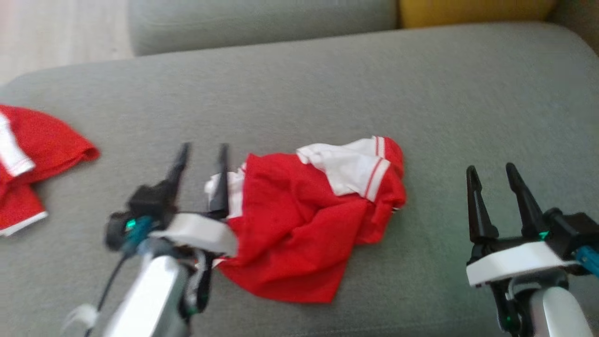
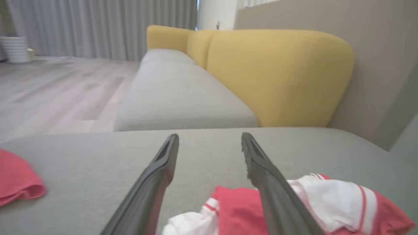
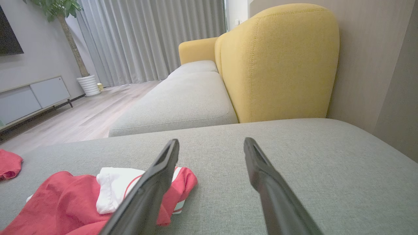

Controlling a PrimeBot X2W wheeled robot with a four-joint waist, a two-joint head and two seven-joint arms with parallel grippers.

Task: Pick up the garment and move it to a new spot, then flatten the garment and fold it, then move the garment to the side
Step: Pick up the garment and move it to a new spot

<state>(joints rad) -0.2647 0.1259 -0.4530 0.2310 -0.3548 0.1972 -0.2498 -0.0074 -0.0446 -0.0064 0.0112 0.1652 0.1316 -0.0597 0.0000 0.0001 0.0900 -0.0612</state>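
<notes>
We can read no text, label, brand or number anywhere; the red-and-white garment (image 1: pixel 309 220) carries only plain stripes.

A home living rm: a sofa (image 3: pixel 183 107) w/ grey seat cushions and yellow backrests (image 3: pixel 277 65); beyond the sofa's far end, floor-length grey curtains (image 3: pixel 147 39); pale wood floor (image 3: pixel 88 117) along the sofa's open side; across that floor from the sofa, a low grey cabinet (image 3: pixel 32 98) on legs, a dark screen (image 3: pixel 8 32) on the wall above it, and a potted plant (image 3: pixel 88 85) in a white pot.
</notes>
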